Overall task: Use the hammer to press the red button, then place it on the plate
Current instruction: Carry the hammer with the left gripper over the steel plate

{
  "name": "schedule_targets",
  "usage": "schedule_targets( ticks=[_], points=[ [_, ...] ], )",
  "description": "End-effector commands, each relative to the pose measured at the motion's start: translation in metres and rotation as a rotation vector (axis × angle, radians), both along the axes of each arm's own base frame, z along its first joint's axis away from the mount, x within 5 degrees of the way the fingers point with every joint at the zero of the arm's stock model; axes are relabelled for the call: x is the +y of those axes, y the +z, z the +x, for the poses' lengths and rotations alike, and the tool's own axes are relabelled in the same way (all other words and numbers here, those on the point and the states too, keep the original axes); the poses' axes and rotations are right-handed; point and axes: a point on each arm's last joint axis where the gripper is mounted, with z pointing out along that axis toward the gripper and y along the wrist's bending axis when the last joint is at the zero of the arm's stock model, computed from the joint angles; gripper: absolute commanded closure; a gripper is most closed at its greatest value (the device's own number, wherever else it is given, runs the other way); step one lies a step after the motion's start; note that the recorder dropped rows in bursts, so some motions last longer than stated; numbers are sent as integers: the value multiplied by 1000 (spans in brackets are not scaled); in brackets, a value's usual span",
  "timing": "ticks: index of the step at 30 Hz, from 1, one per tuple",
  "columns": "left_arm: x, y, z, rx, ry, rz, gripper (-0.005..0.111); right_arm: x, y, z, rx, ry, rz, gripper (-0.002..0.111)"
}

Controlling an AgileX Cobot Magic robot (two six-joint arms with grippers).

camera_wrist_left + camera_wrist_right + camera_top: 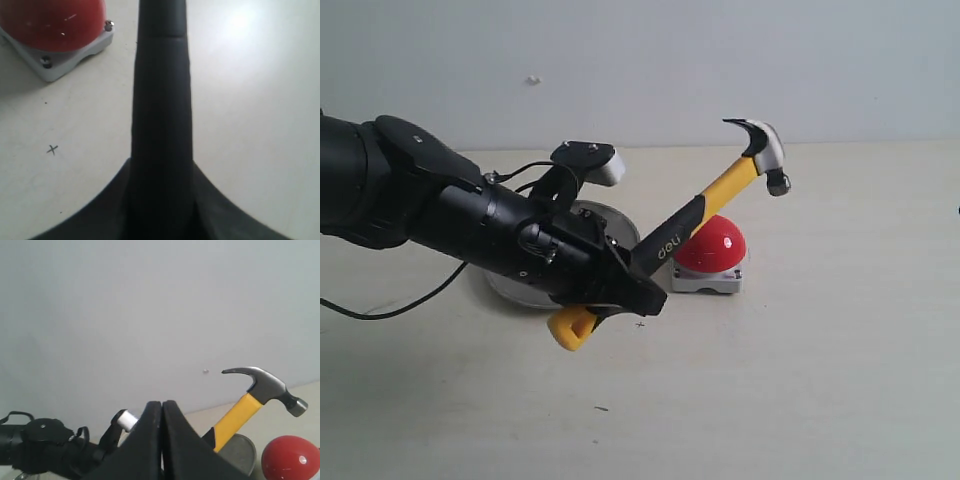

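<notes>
The wall (640, 60) behind was plain and pale, a greyish white with a faint blue cast, bare but for one small speck (532, 80) stuck partway up. It met the back edge of a wide cream tabletop (840, 380), matte and smooth, with a few dark flecks and a tiny pencilled cross (640, 324) near the middle. The light was soft and even, though a brighter sheen (240, 20) lay on one patch of the surface

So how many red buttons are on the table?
1. The red button sits just right of the plate, partly behind the hammer held by the left claw. The arm could hide others.
</notes>
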Motion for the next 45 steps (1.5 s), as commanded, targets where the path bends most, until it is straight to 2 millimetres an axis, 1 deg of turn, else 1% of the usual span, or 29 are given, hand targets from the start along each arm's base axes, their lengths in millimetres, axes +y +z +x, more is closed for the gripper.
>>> schedule_targets(
  ticks=[1, 5, 10, 12, 13, 14, 15, 17, 21, 23, 27, 28, 32, 34, 36, 38, 40, 42, 45],
  points=[
    [-2, 12, 5, -16, 62, -45, 107, -1, -2, -12, -64, 66, -127, 108],
    [-1, 12, 8, -13, 114, -42, 107, 0, -5, -20, -101, 120, -228, 108],
    [0, 12, 10, -21, 140, -36, 107, -1, -7, -26, -123, 157, -254, 108],
    [1, 11, 11, -31, 145, -23, 107, -7, -13, -24, -125, 92, -198, 108],
    [2, 11, 12, -30, 155, -21, 107, -14, -13, -22, -136, 15, -153, 108],
    [2, 11, 12, -30, 155, -21, 107, -17, -13, -21, -135, -11, -147, 108],
    [2, 11, 12, -31, 153, -19, 107, -20, -18, -19, -84, -49, -167, 108],
    [3, 10, 11, -45, 136, -1, 107, -22, -20, -17, -59, -79, -192, 108],
    [5, 8, 10, -62, 109, 38, 107, -25, -32, -15, 62, -107, -241, 108],
    [6, 15, 10, -101, 80, 51, 107, -25, -33, -15, 74, -107, -236, 108],
    [12, 43, 11, -133, 48, 75, 107, -25, -33, -15, 74, -107, -235, 108],
    [15, 49, 13, -150, 67, 120, 107, -25, -33, -15, 74, -107, -235, 108],
    [29, 57, 19, -185, 70, 334, 107, -25, -33, -15, 74, -107, -235, 108],
    [40, 60, 22, -182, 110, 484, 107, -25, -33, -15, 74, -107, -235, 108],
    [49, 63, 25, -177, 173, 595, 107, -25, -33, -15, 74, -107, -235, 108],
    [54, 64, 24, -183, 202, 671, 107, -25, -33, -15, 74, -107, -235, 108],
    [50, 64, 23, -201, 210, 680, 107, -25, -33, -15, 74, -107, -235, 108],
    [40, 65, 19, -224, 204, 648, 107, -25, -33, -15, 74, -107, -235, 108],
    [21, 70, 12, -277, 207, 555, 107, -25, -33, -15, 74, -107, -235, 108]
  ],
)
